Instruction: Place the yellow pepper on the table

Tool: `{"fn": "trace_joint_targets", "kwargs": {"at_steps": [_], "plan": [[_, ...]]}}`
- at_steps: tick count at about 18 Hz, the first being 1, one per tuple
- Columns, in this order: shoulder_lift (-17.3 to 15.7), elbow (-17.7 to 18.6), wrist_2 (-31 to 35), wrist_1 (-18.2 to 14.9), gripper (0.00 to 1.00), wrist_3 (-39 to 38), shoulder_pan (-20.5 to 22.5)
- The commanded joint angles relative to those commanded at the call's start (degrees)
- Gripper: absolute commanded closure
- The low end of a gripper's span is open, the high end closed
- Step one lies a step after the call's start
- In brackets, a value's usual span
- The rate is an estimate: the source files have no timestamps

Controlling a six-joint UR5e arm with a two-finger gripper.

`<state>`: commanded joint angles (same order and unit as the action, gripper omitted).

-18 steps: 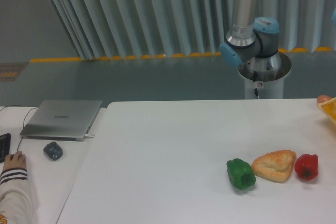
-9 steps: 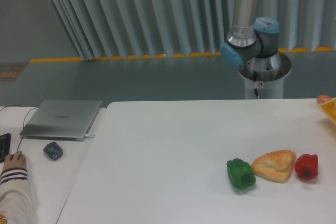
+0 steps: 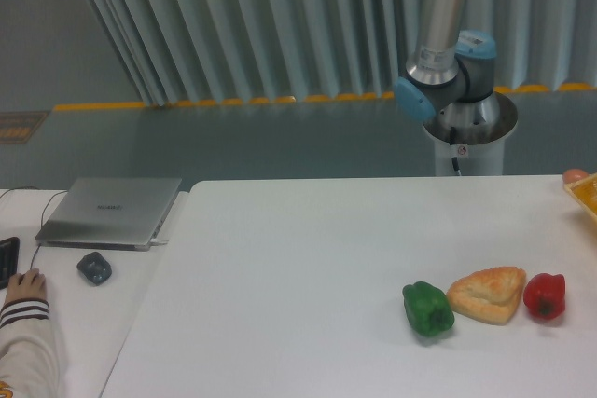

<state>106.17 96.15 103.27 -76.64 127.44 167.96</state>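
The yellow pepper is out of view; only a yellow-orange edge of some container [image 3: 584, 195] shows at the right border. The large white table [image 3: 298, 267] fills the lower frame. The arm's base and lower links [image 3: 446, 53] stand behind the table's far edge; the arm runs up out of the frame. The gripper is not in view.
On the table at the right lie a green pepper [image 3: 428, 308], a tan triangular bread [image 3: 487, 294] and a red pepper [image 3: 545, 295] in a row. A smaller desk at the left holds a laptop [image 3: 110, 211] and a mouse [image 3: 93, 267], with a person's hand [image 3: 22, 286] at its edge.
The arm's upright link has shifted slightly to the right. The things on the table have not moved.
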Motion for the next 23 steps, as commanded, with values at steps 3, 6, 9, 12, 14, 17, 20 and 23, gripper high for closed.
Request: {"fn": "trace_joint_targets", "kwargs": {"at_steps": [3,6,9,12,14,17,20,23], "plan": [[0.44,-0.09,0.18,0.18,0.0,0.0,0.09],[0.53,-0.09,0.18,0.27,0.0,0.0,0.44],[0.62,0.0,0.18,0.27,0.0,0.0,0.44],[0.88,0.09,0.35,0.09,0.0,-0.09,0.53],[0.88,0.7,0.35,0.18,0.0,-0.09,0.71],[0.97,0.88,0.35,0.18,0.0,-0.09,0.71],[1.06,1.23,1.31,0.18,0.0,-0.26,0.71],[1.15,1.23,2.2,0.18,0.0,-0.44,0.71]]}}
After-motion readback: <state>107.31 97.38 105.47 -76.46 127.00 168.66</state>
